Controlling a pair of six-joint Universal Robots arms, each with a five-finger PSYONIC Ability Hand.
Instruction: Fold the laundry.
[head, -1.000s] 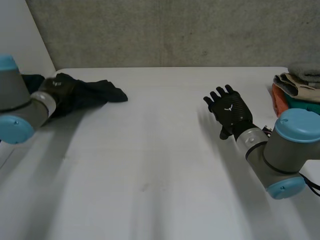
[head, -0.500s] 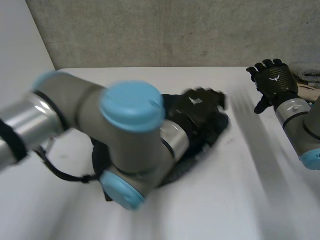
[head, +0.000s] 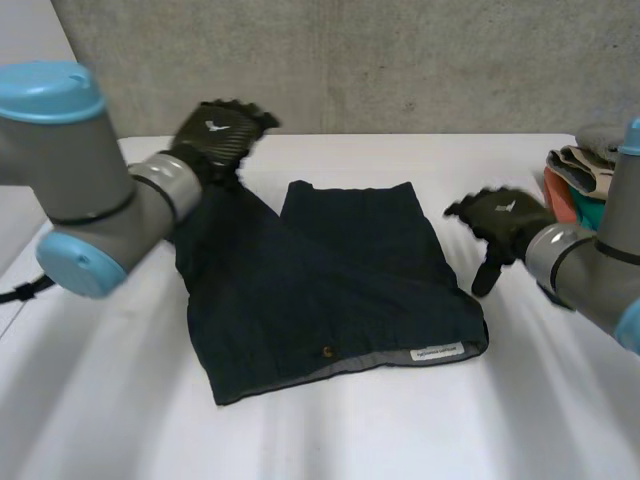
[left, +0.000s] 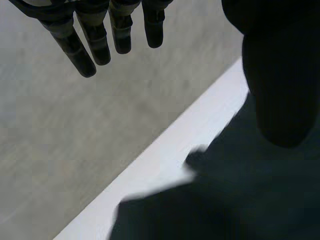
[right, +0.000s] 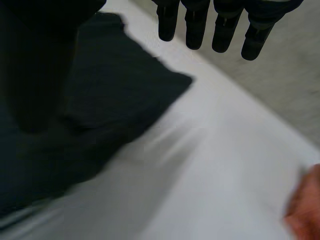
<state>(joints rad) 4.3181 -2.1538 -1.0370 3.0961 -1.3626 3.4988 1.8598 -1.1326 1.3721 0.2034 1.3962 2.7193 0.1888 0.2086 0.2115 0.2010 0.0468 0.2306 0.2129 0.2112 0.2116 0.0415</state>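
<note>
The shorts (head: 330, 290) lie spread on the table (head: 560, 410), no fold made yet. The left hand (head: 222, 135) at ten o'clock and the right hand (head: 498, 222) at three are straight-fingered, holding nothing.

White bench (head: 330, 440); dark shorts (head: 330, 290) spread flat at centre; stack of folded cloths (head: 585, 175) at 2 o'clock edge.

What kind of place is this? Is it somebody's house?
Probably a robot lab or test room, not a house. There is a bare concrete wall, a plain white table, and a robot's left arm and right arm beside dark shorts and a pile of clothes.
</note>
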